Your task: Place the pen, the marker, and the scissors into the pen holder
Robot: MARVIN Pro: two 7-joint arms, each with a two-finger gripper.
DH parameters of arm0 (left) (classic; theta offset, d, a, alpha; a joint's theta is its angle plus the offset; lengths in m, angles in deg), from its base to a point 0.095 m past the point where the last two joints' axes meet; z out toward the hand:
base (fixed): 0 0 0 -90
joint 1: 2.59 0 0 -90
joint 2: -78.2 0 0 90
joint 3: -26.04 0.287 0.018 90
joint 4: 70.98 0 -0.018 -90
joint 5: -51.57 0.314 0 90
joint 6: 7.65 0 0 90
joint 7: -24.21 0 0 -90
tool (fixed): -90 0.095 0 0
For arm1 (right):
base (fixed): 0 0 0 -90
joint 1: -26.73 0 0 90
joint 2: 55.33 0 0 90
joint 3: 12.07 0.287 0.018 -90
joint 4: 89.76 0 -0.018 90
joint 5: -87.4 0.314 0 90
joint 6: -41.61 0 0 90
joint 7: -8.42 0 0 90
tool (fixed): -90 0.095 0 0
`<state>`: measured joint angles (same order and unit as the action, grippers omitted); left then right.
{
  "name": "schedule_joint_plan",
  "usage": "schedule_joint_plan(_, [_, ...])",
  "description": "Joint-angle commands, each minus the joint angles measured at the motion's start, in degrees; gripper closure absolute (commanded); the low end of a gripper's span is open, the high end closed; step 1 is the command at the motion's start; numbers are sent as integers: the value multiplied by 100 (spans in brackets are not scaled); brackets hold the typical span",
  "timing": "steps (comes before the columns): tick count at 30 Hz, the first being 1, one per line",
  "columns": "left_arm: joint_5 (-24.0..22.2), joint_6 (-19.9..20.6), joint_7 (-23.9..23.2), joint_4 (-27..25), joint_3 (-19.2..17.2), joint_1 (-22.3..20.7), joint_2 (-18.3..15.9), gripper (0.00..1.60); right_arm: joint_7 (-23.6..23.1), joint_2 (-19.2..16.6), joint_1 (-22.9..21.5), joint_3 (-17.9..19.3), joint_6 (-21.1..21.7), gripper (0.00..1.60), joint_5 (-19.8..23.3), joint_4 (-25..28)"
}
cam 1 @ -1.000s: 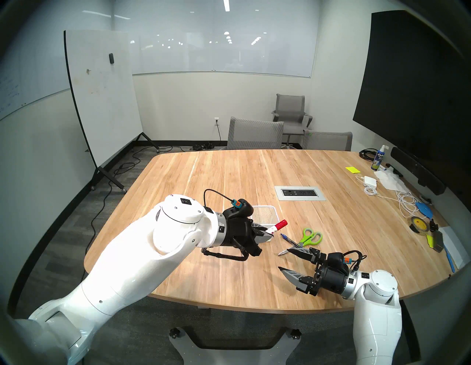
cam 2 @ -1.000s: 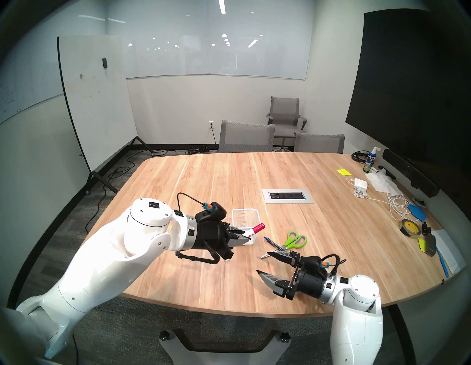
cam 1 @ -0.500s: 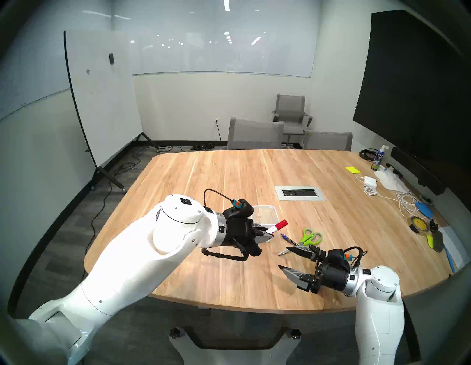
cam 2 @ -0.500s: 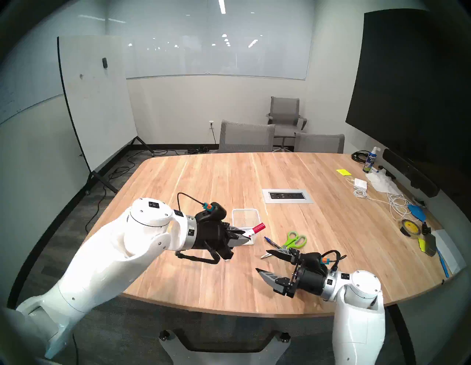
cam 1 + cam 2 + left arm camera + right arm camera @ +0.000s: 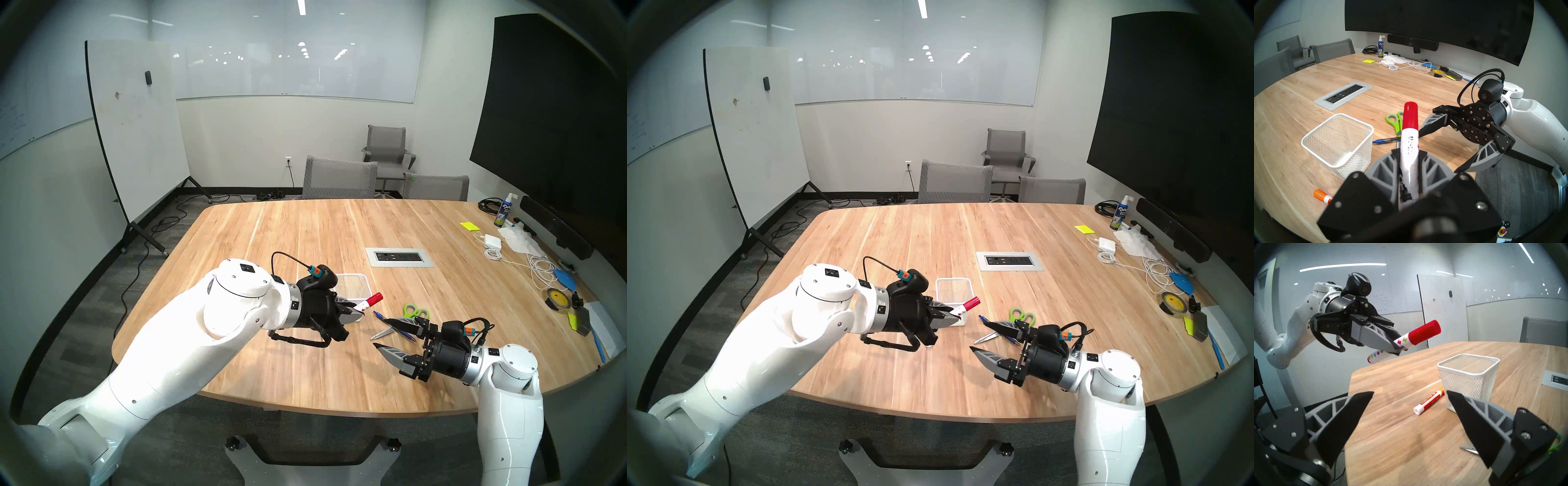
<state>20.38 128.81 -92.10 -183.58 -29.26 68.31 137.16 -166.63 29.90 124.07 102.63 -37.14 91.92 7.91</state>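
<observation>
Left tool [image 5: 1409, 162] pinching red-capped marker [image 5: 1409, 134] mid-barrel, aloft just beside pen holder [image 5: 1356, 153]. Marker light, stiff, smooth: likely slips if tilted. Right tool [image 5: 1409, 414] spread, empty. Pen [image 5: 1385, 140], scissors [image 5: 1395, 122] on counter [image 5: 1305, 95] beyond holder.

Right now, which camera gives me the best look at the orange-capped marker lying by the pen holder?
The right wrist view: the orange-capped marker lies mostly exposed on the table beside the pen holder, its cap end partly hidden behind it. The left wrist view shows only its orange cap end, the rest hidden behind the left end effector. In both head views the left arm hides it.
</observation>
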Motion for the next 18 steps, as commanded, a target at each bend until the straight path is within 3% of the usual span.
schedule_joint_plan(1, [8, -31, 22, -99, -38, -44, 27, 160, 5, -236, -100, -99, 84, 0, 314, 114])
schedule_joint_plan(4, [7, -31, 23, -99, -37, -45, 27, 160, 5, -340, -66, -170, 80, 0, 425, 134])
schedule_joint_plan(9, [5, -31, 24, -98, -35, -46, 26, 160, 5, -468, -48, -293, -435, 0, 282, 235])
schedule_joint_plan(18, [4, -32, 26, -98, -35, -46, 26, 160, 5, -633, -156, -415, -679, 0, 160, 502])
